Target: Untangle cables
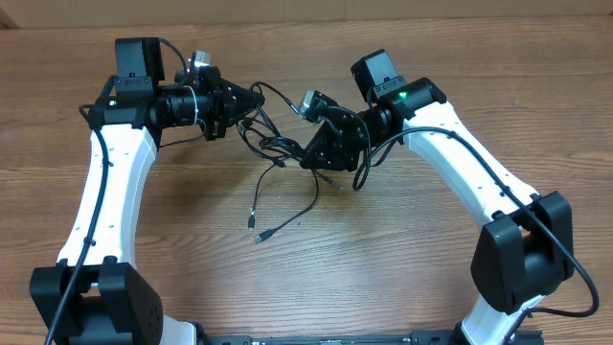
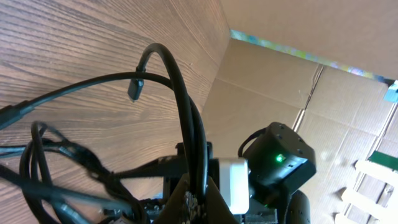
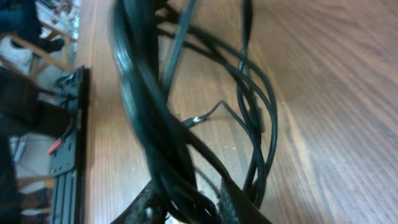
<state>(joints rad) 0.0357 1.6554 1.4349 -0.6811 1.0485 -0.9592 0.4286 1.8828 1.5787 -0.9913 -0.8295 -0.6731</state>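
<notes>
**Left claw** [image 1: 255, 102]: clenched, grasping the cables [image 1: 275, 144]. Several cords are rising from between its fingers and arching up ahead of it before curving back down. One cord is ending in a dark plug [image 2: 135, 89], which is pointing downward just ahead of the claw and to one side of the arch.

**Right claw** [image 1: 308, 158]: grasping the same cables. A thick bundle of cords is running down between its fingers, which are sitting close against it on both sides. Beyond the claw, looser loops are fanning out over the table [image 1: 402, 278]. A thin cord with a silver tip [image 3: 198, 118] is lying on the wood just past the bundle.

**Cables**: black and thin, several tangled together. The knotted part is hanging between the two claws, which are facing each other, near but not touching. From the knot, two loose tails are trailing away from both claws toward the robot's base. They are ending in two end plugs [image 1: 256, 228], which are lying near each other on the table, well apart from either claw.

**Right arm** [image 2: 280, 162]: showing ahead of the left claw, past the arching cords, with a green light glowing on its housing.

**Cardboard wall** [image 2: 280, 81]: standing behind the right arm, at the far edge of the table.
</notes>
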